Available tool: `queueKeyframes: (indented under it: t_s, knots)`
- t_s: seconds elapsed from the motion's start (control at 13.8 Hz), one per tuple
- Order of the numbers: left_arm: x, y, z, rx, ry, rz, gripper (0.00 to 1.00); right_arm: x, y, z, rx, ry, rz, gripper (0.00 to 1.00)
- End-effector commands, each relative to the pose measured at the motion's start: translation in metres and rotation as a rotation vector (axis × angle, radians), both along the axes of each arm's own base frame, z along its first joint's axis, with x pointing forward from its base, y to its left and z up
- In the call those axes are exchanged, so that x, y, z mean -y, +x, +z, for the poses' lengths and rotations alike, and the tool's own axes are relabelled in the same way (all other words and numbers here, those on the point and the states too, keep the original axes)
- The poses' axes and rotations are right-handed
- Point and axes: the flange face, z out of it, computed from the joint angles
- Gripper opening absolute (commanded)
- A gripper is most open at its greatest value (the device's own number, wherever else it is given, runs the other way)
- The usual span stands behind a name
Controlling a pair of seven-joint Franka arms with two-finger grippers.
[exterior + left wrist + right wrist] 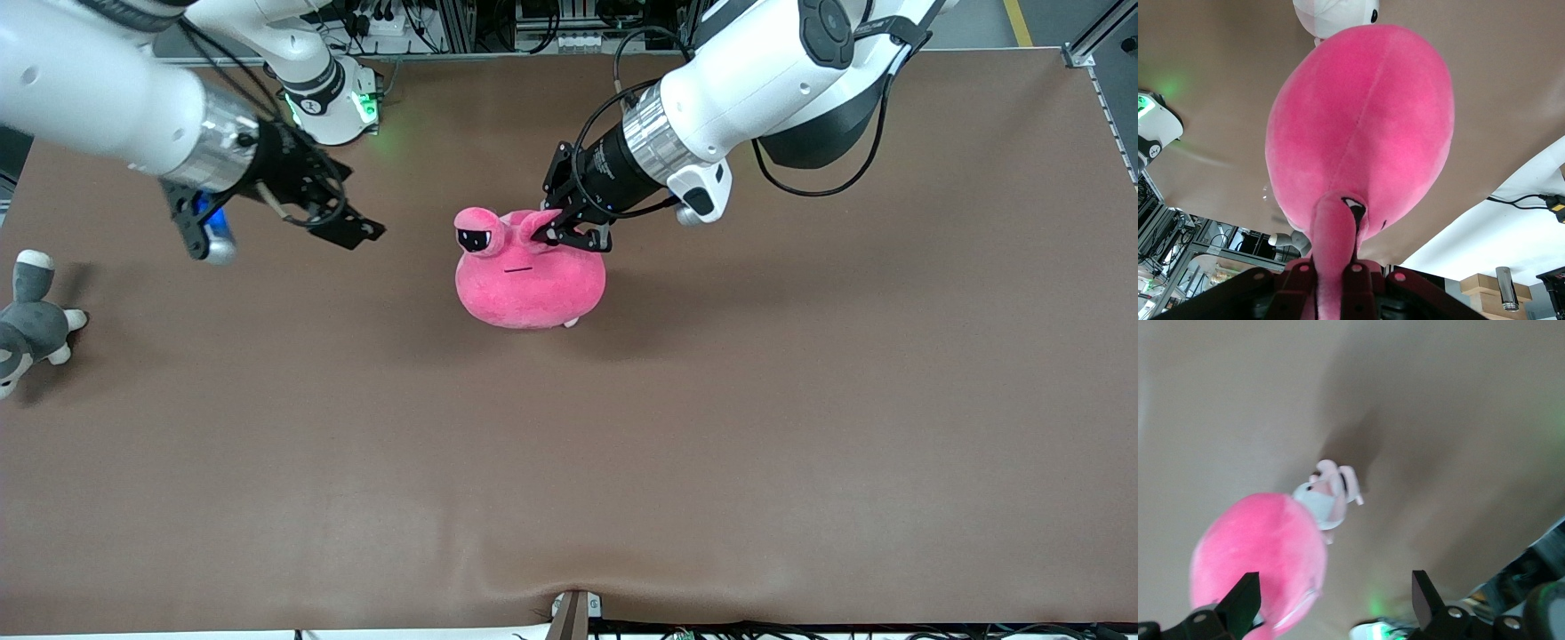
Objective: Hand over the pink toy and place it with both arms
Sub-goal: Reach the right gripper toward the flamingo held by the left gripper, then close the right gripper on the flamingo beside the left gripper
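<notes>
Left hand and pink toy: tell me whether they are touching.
Touching. The left wrist view shows the left hand shut on an eye stalk of the pink toy.

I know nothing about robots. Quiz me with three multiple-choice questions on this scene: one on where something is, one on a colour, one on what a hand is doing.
1. Where is the grey-and-white plush animal?
A. At the right arm's end of the table
B. On top of the pink toy
C. In the left hand

2. What colour is the big plush with bulging eyes?
A. Green
B. Hot pink
C. Yellow

3. What is the left hand doing?
A. Lying flat on the table
B. Hanging open over bare table
C. Shut on an eye stalk of the pink toy

Answers: 1 A, it lies by the table edge under the right arm. 2 B, its whole body is pink. 3 C, the left wrist view shows the stalk pinched; the right hand is open, empty, beside the toy.
</notes>
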Motion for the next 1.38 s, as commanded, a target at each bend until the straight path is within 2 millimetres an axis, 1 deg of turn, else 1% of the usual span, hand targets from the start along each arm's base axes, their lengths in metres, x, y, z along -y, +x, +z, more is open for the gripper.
queueKeyframes:
  t_s: [0.0, 0.15, 0.29, 0.44, 0.51, 0.58, 0.95, 1.02, 1.09, 1.16, 1.24, 1.31]
  knots:
    - [0.006, -0.003, 0.012, -0.010, -0.034, 0.013, 0.00, -0.027, 0.002, 0.007, 0.023, 0.032, -0.090, 1.00]
    - [0.006, -0.003, 0.012, -0.011, -0.034, 0.015, 0.00, -0.043, 0.004, -0.003, 0.020, 0.033, -0.107, 1.00]
    - [0.006, -0.003, 0.012, -0.012, -0.035, 0.015, 0.00, -0.060, 0.005, -0.007, 0.027, 0.040, -0.147, 1.00]
    - [0.006, -0.003, 0.012, -0.010, -0.034, 0.013, 0.00, -0.078, 0.001, -0.013, 0.032, 0.036, -0.152, 1.00]
    - [0.006, -0.003, 0.013, -0.009, -0.034, 0.013, 0.00, -0.083, 0.001, -0.017, 0.030, 0.033, -0.148, 1.00]
    - [0.006, -0.003, 0.014, -0.006, -0.033, 0.013, 0.00, -0.085, 0.003, -0.022, 0.029, 0.031, -0.149, 1.00]
    - [0.006, -0.004, 0.015, -0.008, -0.036, 0.015, 0.00, -0.090, 0.002, -0.023, 0.035, 0.033, -0.144, 1.00]
    - [0.006, -0.003, 0.014, -0.008, -0.035, 0.014, 0.00, -0.090, 0.002, -0.022, 0.036, 0.034, -0.144, 0.88]
    - [0.006, -0.003, 0.014, -0.008, -0.035, 0.014, 0.00, -0.093, 0.001, -0.022, 0.036, 0.036, -0.141, 0.59]
    - [0.006, -0.003, 0.014, -0.008, -0.035, 0.014, 0.00, -0.093, 0.000, -0.021, 0.039, 0.040, -0.140, 0.36]
    - [0.006, -0.004, 0.015, -0.006, -0.035, 0.013, 0.00, -0.093, 0.001, -0.020, 0.044, 0.045, -0.144, 0.18]
    - [0.006, -0.004, 0.015, -0.006, -0.035, 0.013, 0.00, -0.097, 0.000, -0.020, 0.049, 0.050, -0.141, 0.04]
